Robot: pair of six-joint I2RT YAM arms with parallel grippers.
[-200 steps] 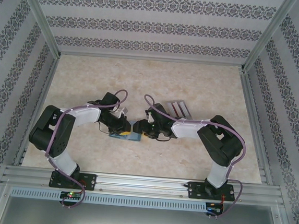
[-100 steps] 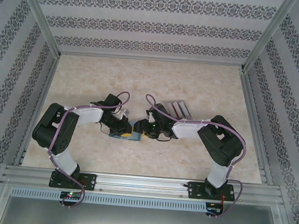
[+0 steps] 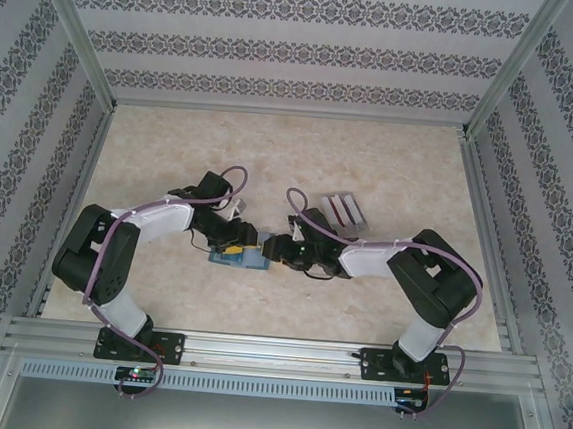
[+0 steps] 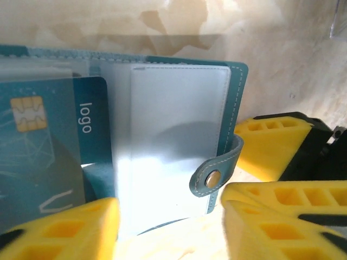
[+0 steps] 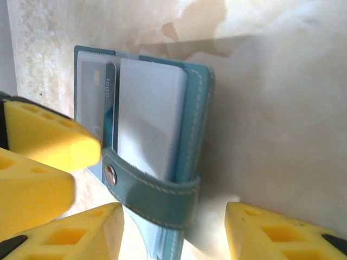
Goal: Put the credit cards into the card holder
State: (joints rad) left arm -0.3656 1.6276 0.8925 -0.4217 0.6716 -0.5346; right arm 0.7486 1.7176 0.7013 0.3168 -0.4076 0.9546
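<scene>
Top external shows me the card holder point(image 3: 239, 260) lying flat near the middle of the table point(image 3: 401, 164), between both arms' tips, with the grey ribbed block point(image 3: 344, 211) just beyond it toward the far edge. On the left wrist I see the left gripper point(image 4: 171, 216) released, jaws apart over the holder's clear sleeve point(image 4: 179, 135), and a teal credit card point(image 4: 49, 146) lying in the holder beside it. On the right wrist the right gripper point(image 5: 174, 222) is likewise released, its fingers straddling the snap tab point(image 5: 152, 189)

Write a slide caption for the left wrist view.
Teal card holder lies open, a chip card among its clear sleeves; left gripper open.
</scene>
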